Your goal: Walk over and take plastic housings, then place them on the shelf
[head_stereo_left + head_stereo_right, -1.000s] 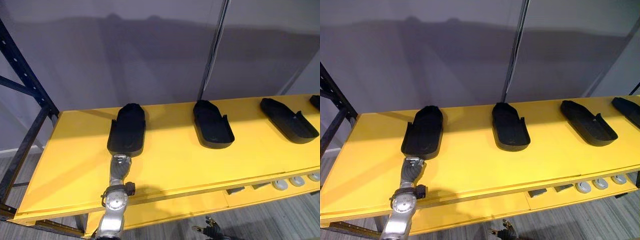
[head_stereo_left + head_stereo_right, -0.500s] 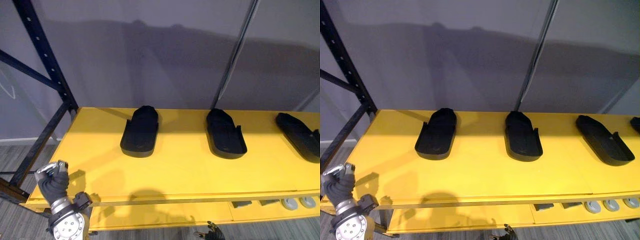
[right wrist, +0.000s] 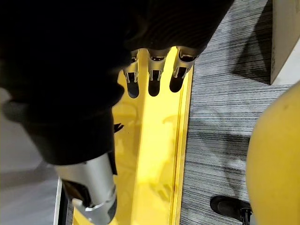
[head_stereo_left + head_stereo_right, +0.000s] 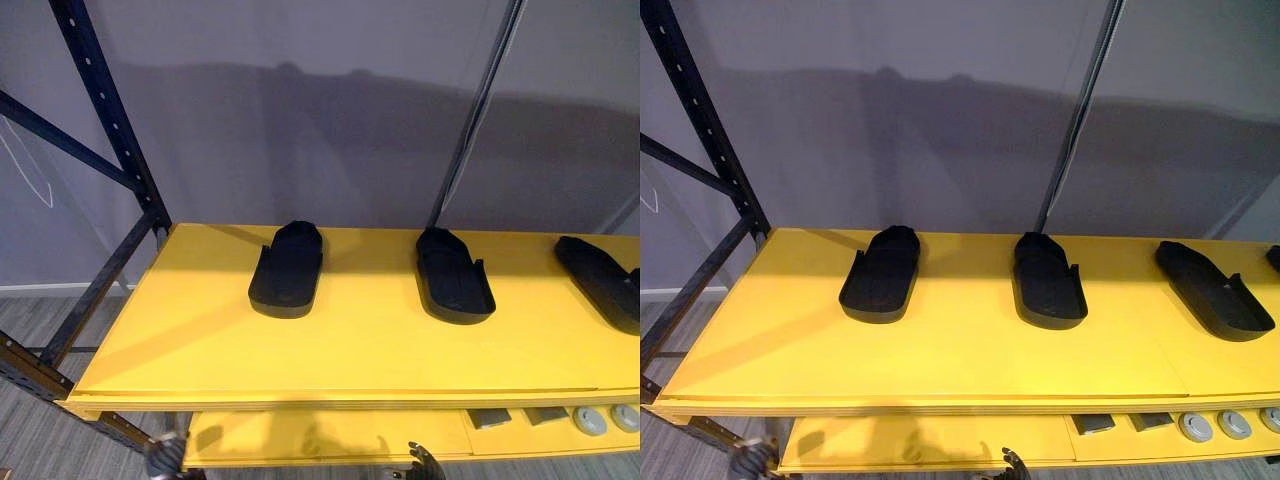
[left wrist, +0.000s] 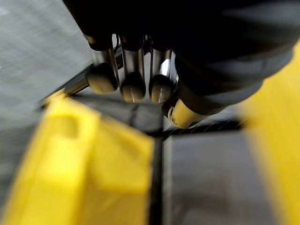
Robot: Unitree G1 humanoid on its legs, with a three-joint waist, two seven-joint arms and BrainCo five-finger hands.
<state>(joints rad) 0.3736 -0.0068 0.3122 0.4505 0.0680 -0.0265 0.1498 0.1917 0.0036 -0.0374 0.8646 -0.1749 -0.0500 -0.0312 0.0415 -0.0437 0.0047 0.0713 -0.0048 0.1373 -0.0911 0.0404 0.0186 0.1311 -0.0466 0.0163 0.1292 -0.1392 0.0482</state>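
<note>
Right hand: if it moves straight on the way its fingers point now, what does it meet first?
Probably the yellow lower shelf board, beyond the fingertips of the right hand; the depth is unclear.

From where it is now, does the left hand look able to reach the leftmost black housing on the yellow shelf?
Probably not yet. The left hand hangs below the front edge of the shelf, so its board lies between it and the leftmost housing. Raised above that edge, its way looks free.
</note>
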